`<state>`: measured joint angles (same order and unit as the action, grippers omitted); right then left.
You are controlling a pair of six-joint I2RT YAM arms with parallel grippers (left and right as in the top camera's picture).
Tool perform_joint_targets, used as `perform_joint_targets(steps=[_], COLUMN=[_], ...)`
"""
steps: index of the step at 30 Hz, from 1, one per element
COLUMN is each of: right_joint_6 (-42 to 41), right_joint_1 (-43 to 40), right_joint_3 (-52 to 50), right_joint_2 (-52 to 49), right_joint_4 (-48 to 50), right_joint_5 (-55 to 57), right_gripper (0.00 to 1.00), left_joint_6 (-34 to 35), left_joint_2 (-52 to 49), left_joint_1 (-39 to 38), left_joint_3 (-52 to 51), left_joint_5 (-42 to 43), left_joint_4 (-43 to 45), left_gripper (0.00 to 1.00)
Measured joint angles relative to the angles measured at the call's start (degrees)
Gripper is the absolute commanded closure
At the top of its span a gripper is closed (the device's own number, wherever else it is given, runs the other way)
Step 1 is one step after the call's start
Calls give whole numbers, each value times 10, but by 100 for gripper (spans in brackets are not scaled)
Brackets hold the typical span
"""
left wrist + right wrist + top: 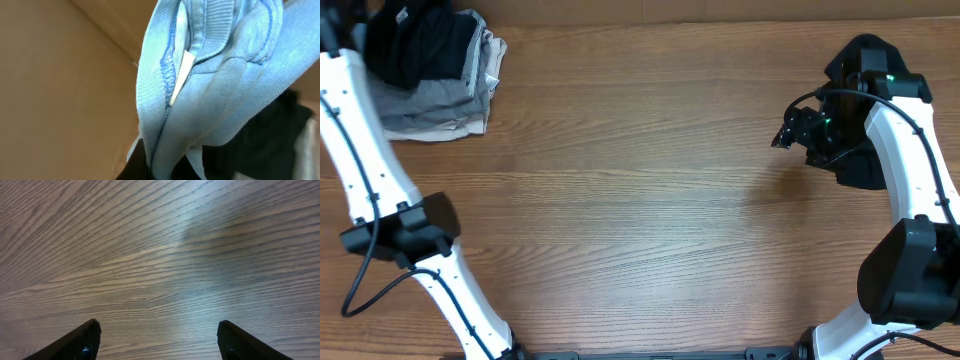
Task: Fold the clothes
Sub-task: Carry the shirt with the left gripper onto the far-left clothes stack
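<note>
In the left wrist view a light-blue T-shirt (210,85) fills the frame, bunched, with its ribbed collar and a white label showing. My left gripper (165,169) is shut on this fabric at the bottom edge. A black garment (270,135) lies behind it on the right. The overhead view shows the black garment (415,40) on top of a pile in the far left corner. There the left arm runs up out of frame, hiding its gripper and the blue shirt. My right gripper (782,138) (157,325) hangs open over bare wood on the right side, holding nothing.
Folded grey and beige clothes (440,105) are stacked under the black garment at the far left. A brown cardboard-like surface (55,85) stands behind the blue shirt. The wooden table (640,200) stretches between the two arms.
</note>
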<state>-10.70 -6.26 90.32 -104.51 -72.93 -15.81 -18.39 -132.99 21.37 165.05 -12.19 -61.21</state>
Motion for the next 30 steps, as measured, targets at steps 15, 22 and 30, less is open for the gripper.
perform_joint_targets(steps=[15,22,30], right_joint_6=[-2,-2,-4], right_joint_1=[0,0,0], right_joint_3=[0,0,0], right_joint_2=[0,0,0], right_joint_4=[-1,0,3], right_joint_5=[-5,-5,-5], right_gripper=[24,25,25], left_joint_6=[14,32,48], left_joint_2=[-37,-111,-126], left_joint_1=[56,53,61], left_joint_3=[0,0,-4], left_joint_5=[103,76,59], left_joint_4=[112,113,115], left_gripper=[96,96,96])
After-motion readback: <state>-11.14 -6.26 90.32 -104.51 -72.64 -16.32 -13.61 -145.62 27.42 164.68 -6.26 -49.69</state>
